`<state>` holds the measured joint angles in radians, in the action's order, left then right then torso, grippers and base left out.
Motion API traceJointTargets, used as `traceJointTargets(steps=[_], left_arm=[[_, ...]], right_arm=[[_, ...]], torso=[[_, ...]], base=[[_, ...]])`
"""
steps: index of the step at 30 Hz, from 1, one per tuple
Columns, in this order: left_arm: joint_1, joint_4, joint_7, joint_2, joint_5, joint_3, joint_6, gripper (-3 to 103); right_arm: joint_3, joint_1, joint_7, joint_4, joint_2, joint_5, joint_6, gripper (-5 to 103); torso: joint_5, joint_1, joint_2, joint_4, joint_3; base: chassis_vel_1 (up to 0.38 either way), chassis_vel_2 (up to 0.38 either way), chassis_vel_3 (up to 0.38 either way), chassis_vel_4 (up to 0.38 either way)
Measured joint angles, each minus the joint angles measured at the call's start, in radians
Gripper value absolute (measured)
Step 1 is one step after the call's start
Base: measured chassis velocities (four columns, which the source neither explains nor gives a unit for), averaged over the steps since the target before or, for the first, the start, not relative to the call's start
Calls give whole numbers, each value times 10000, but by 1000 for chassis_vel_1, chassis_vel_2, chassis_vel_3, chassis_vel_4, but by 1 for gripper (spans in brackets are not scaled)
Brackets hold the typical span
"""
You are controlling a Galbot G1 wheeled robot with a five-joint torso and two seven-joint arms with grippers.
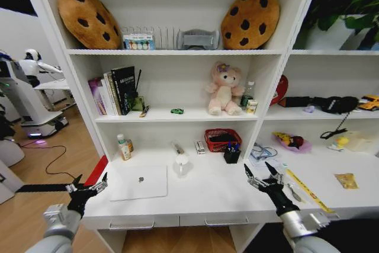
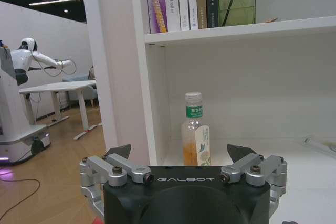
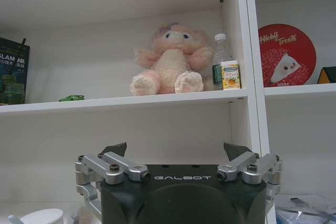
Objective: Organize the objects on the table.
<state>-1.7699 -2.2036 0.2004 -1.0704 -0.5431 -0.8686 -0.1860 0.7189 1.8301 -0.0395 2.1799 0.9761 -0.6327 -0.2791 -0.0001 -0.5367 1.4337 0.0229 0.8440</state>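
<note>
A silver laptop [image 1: 138, 182] lies closed on the white table [image 1: 207, 197], at its left. Behind the laptop stands a small bottle [image 1: 124, 147], which also faces my left wrist camera [image 2: 195, 136]. A black pen cup [image 1: 231, 155] with pens stands mid-table. A tiny green toy car [image 1: 177, 111] sits on the shelf above [image 3: 71, 98], and a bottle [image 1: 249, 94] stands beside the pink plush [image 3: 221, 68]. My left gripper [image 1: 90, 179] [image 2: 178, 149] hovers open at the table's left front corner. My right gripper [image 1: 256, 166] [image 3: 175, 147] hovers open over the right front.
A white cup [image 1: 181, 163], a red basket [image 1: 222, 139] and a yellow ruler [image 1: 308, 191] share the table. Books [image 1: 112, 92] and a pink plush toy [image 1: 224, 89] fill the shelf above. Cookie cushions [image 1: 89, 18] sit on the top shelf.
</note>
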Motion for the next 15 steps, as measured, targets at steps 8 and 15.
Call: traceJointTargets(steps=[8,15], left_arm=[[0,0,0,0,0,0,0,100],[0,0,1,0,0,0,-1,100]], right_arm=[[-460,-255,-172,-239,307,312,-87,100],[-790,-594,-141,-587,364,404,-188,100]], torso=[[0,-1,-1,3,1],[6,-2,-3,5,2]], base=[[-165,-181,177,166],[-258,-247,253,261]])
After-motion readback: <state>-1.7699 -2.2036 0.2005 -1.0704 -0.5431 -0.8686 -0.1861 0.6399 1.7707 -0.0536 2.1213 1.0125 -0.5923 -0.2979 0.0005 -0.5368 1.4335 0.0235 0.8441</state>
